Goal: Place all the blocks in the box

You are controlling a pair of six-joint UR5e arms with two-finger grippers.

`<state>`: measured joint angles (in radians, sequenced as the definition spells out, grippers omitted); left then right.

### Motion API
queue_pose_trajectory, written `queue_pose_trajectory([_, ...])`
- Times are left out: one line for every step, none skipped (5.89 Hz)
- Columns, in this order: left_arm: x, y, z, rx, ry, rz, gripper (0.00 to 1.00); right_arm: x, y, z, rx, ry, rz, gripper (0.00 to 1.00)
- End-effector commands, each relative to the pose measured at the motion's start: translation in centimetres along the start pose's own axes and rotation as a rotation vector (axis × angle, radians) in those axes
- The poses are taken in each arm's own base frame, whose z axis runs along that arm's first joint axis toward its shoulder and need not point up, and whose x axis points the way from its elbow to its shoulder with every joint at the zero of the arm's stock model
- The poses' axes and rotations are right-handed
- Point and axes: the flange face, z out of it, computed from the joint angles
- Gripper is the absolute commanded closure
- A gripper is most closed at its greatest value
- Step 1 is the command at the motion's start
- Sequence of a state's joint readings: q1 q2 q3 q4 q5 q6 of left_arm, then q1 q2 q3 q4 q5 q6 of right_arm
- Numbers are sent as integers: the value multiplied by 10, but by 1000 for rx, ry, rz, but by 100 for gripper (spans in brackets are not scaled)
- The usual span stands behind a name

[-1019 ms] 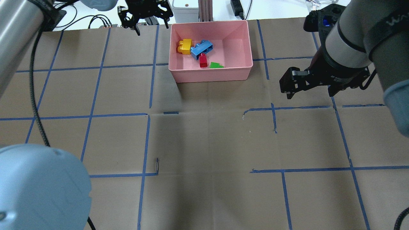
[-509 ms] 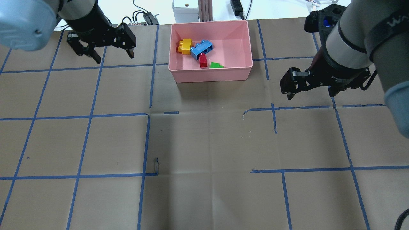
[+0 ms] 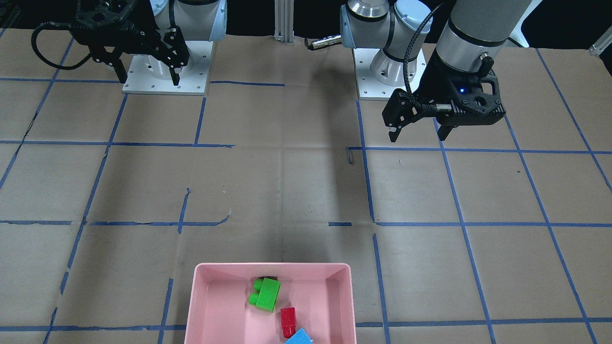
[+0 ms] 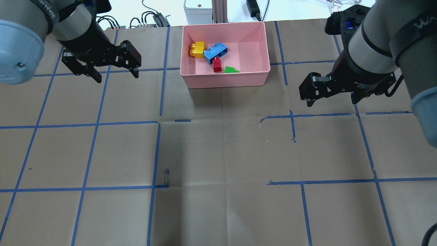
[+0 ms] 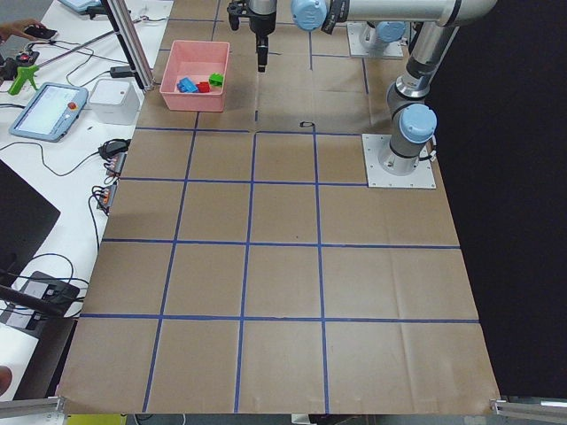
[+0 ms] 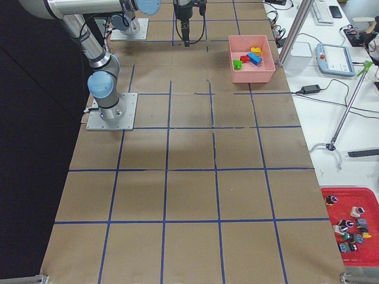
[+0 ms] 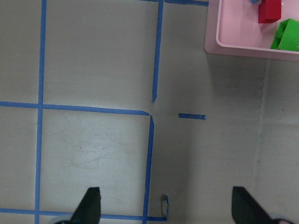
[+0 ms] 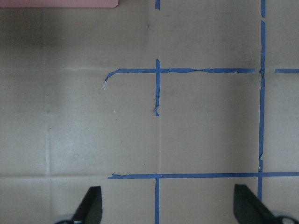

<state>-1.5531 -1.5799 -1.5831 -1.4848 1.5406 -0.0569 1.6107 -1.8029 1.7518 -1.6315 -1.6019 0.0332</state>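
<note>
Where blocks (image 4: 215, 51) lie, box (image 4: 225, 81) is pink.

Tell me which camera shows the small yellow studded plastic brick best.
Overhead exterior: the yellow brick lies unobstructed in the shallow pink plastic tray. Exterior right shows it tiny; the other views do not show it.

The worktop (image 4: 218, 212) is lit evenly and brightly from above. A soft, broad shadow is cast down its middle, and a darker one along the tray's (image 4: 225, 82) near wall. The white bench (image 4: 293, 10) beyond the far edge is washed out. The wrist views are rendered slightly soft.
</note>
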Motion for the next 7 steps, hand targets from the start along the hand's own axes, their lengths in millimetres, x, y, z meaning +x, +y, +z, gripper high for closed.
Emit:
queue_pose_trajectory([2, 3, 1, -6, -1, 7, 1, 0, 1, 1, -3, 1, 0, 0])
queue_pose_trajectory([-1, 4, 2, -7, -41, 15, 1, 0, 1, 2, -4, 0, 0, 0])
queue_pose_trajectory([-1, 3, 3, -7, -51, 22, 1, 0, 1, 3, -7, 0, 0, 0])
queue_pose_trajectory([-1, 2, 3, -6, -47, 21, 1, 0, 2, 3, -7, 0, 2, 0])
queue_pose_trajectory([1, 2, 5, -10, -42, 27, 1, 0, 2, 2, -6, 0, 2, 0])
queue_pose_trajectory([5, 4, 4, -10, -40, 100, 1, 0, 0, -2, 8, 1, -1, 0])
queue_pose_trajectory([7, 5, 4, -12, -38, 164, 1, 0, 0, -3, 14, 1, -2, 0])
